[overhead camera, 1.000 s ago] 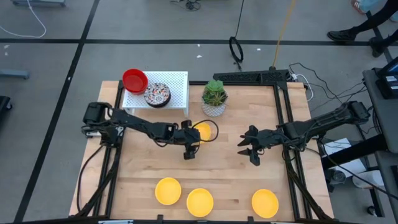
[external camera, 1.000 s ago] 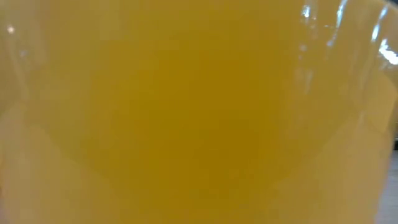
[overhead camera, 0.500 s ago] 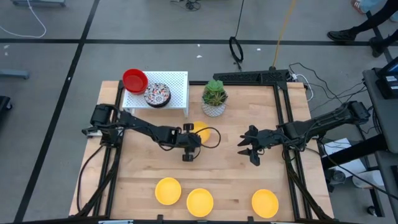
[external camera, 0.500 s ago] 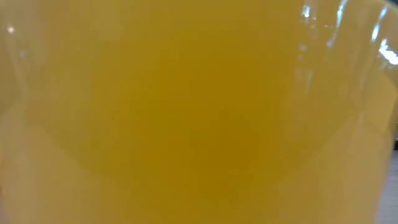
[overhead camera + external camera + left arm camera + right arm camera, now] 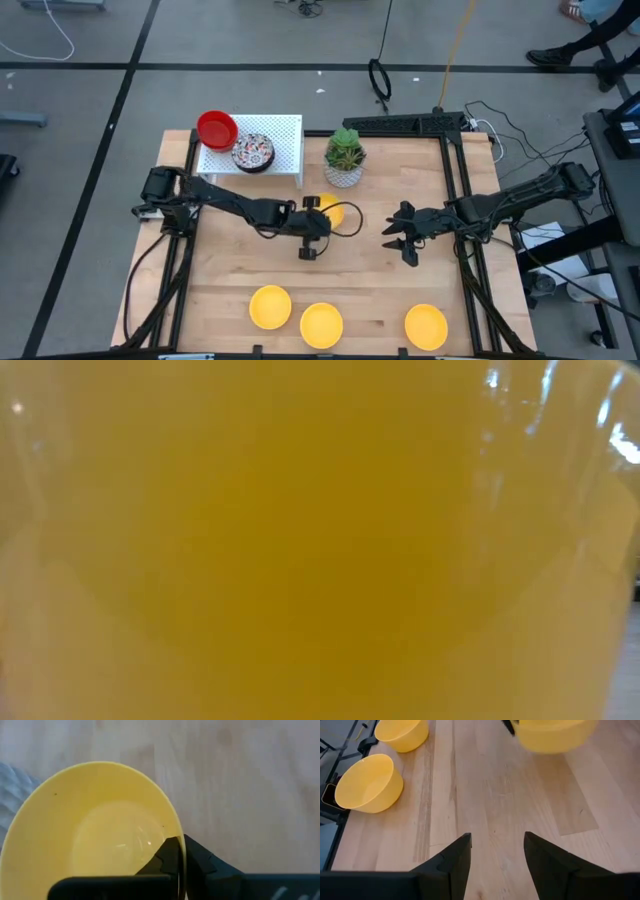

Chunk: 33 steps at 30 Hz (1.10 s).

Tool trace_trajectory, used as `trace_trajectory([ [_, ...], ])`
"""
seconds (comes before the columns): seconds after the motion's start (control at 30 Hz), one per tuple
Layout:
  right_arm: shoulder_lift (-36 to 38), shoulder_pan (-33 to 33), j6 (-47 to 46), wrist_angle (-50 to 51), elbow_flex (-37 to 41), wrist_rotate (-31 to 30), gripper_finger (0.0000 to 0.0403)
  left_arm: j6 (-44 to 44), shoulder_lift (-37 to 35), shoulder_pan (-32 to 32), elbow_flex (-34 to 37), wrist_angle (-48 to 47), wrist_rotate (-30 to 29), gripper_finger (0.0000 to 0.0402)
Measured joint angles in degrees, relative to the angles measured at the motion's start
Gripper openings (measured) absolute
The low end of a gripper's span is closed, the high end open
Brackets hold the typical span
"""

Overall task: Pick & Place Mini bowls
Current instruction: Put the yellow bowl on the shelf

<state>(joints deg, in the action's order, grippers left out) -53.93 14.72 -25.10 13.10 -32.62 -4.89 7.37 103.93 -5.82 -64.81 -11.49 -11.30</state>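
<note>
pinching yellow bowl [image 5: 95, 830] rim, left tool [image 5: 181, 851] | right tool [image 5: 495, 852] open | plant pot [image 5: 345, 155] nearby

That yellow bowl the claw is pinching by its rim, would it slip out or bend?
The yellow bowl looks stiff: its rim keeps a clean round curve where the left claw pinches it. Its glossy inside suggests a smooth surface, so it might slip. Held by one edge only, it probably tends to swing or tilt.
</note>
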Motion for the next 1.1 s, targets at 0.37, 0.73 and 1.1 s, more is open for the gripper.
trace_trajectory([
  [0.37, -0.09, 0.00, 0.52, 1.84, -0.09, 0.04, 0.0169, -2.60, -4.54, 6.91, -23.90, -28.29, -9.36, 0.0007],
  [0.73, -0.11, 0.00, 1.69, 2.16, -0.09, 0.02, 0.0169, -2.81, -5.17, 25.36, -31.42, -32.49, -4.13, 0.0008],
  [1.1, -0.11, 0.00, 3.65, 2.14, -0.09, 0.12, 0.0169, -3.18, -1.63, 33.49, -31.39, -34.46, -0.73, 0.0014],
])
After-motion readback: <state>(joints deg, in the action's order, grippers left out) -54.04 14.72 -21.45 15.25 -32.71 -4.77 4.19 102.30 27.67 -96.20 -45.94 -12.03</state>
